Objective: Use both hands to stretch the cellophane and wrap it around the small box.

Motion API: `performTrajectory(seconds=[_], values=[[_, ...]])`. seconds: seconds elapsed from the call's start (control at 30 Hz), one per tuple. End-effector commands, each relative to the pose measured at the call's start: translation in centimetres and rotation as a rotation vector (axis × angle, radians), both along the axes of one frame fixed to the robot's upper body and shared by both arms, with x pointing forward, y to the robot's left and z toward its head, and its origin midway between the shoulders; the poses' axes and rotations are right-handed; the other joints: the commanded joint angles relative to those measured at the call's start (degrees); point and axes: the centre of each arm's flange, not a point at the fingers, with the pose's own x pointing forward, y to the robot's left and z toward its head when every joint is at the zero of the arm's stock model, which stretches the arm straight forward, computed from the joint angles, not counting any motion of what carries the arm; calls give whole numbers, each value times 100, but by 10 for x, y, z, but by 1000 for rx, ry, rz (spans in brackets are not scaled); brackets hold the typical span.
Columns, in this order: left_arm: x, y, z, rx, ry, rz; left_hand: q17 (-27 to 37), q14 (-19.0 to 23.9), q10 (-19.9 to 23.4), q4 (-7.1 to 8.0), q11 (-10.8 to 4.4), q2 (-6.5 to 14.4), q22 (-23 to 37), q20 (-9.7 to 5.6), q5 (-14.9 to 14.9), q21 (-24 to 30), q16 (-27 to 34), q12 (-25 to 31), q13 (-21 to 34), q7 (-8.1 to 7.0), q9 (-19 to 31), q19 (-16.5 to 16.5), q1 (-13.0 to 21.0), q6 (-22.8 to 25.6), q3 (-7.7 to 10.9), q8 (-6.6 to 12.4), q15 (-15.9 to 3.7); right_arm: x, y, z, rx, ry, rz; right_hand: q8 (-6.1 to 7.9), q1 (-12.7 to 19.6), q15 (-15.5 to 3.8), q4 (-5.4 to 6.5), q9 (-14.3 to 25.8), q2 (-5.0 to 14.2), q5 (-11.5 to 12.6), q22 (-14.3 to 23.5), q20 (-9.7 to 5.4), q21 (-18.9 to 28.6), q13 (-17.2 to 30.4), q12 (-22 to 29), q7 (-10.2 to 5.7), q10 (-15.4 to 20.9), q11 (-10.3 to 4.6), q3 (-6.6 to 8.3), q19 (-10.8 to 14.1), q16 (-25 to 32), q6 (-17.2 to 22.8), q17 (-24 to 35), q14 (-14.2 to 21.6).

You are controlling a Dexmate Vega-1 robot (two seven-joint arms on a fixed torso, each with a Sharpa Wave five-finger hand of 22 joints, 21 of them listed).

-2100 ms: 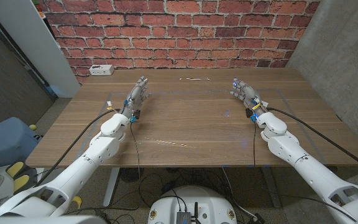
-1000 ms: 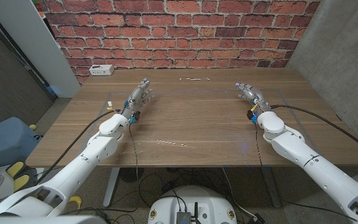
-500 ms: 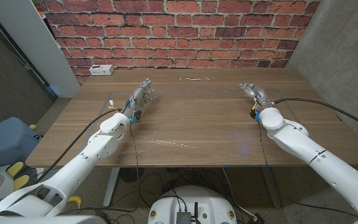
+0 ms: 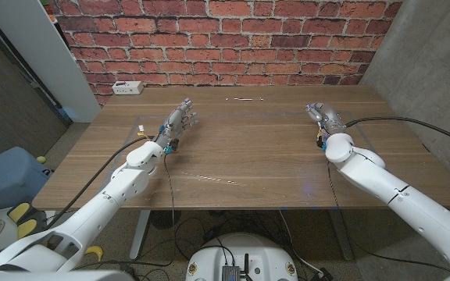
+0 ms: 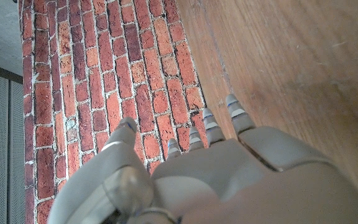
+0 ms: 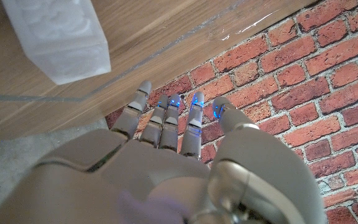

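Observation:
A clear cellophane sheet (image 4: 241,152) lies spread on the wooden table (image 4: 92,168), showing only as faint edges and glints. My left hand (image 4: 179,120) hovers over the sheet's far left corner with its fingers spread, holding nothing; its back (image 5: 229,177) fills the left wrist view. My right hand (image 4: 323,117) is at the far right of the sheet, fingers straight and empty. The right wrist view looks along that hand (image 6: 179,162) past a small pale connector hanging close to the camera.
A white power strip (image 4: 127,87) lies at the table's back left corner. A thin shiny strip (image 4: 244,99) glints near the far edge. A brick wall (image 4: 225,39) stands behind the table, and a blue bin (image 4: 6,176) sits on the floor to the left.
My right arm has swung outward, carrying its hand to the right and a little farther back. My left hand has stayed put, its fingers still spread.

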Motion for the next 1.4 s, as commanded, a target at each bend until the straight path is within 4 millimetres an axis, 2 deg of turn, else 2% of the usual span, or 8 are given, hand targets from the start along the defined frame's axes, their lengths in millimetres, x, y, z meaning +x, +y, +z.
performTrajectory(seconds=[0.03,0.13,0.47,0.63,1.13,1.4], values=[[0,-3,-2,-3,2,-10,26,42,3,16,-4,0,10,-2,-12,38,33,16,16,-7,6,30,-48,90,17,53,0,-10,1,-1,-104,3,-162,-78,73,-45,-40,-2,28,-21,28,-44,-6,-3,-32,-62,26,-58,12,6,-15,-33,7,-43],[0,-4,-1,3,-1,-13,27,46,5,15,-10,0,11,-2,-12,38,27,14,17,-8,5,30,-54,98,20,50,0,-13,3,-2,-150,22,-230,-117,104,-84,-61,-1,35,-23,28,-67,-11,-3,-52,-100,4,-123,9,-7,-31,-79,-2,-77],[2,-3,2,3,-4,-15,28,67,-1,11,15,1,13,-2,-10,37,15,3,18,0,3,30,-67,148,27,56,-3,-15,3,-7,-197,71,-321,-172,183,-156,-108,2,46,-29,28,-109,-19,-3,-112,-167,-89,-232,11,-36,-59,-116,-28,-128],[4,-4,4,9,-3,-20,29,57,-16,9,-2,1,13,-2,-9,37,2,-6,19,11,3,30,-72,159,31,53,-10,-14,2,-9,-208,93,-349,-197,235,-208,-130,5,45,-39,27,-165,-41,-3,-171,-209,-199,-281,3,-105,-118,-101,-48,-261],[4,-3,6,17,0,-18,30,61,-27,3,-6,-1,15,-1,-9,36,-15,-19,21,10,2,30,-85,162,38,40,-11,-5,-1,-20,-209,182,-389,-231,292,-246,-150,8,50,-49,26,-169,-41,-3,-186,-249,-210,-306,3,-121,-131,-121,-68,-280],[4,-5,5,17,0,-18,31,66,-34,-2,4,-3,16,-1,-8,35,-24,-26,21,10,2,30,-91,161,43,32,-6,0,-4,-24,-204,229,-403,-311,341,-265,-162,11,34,-67,26,-171,-49,-3,-240,-291,-322,-317,-15,-160,-167,-259,-89,-357]])
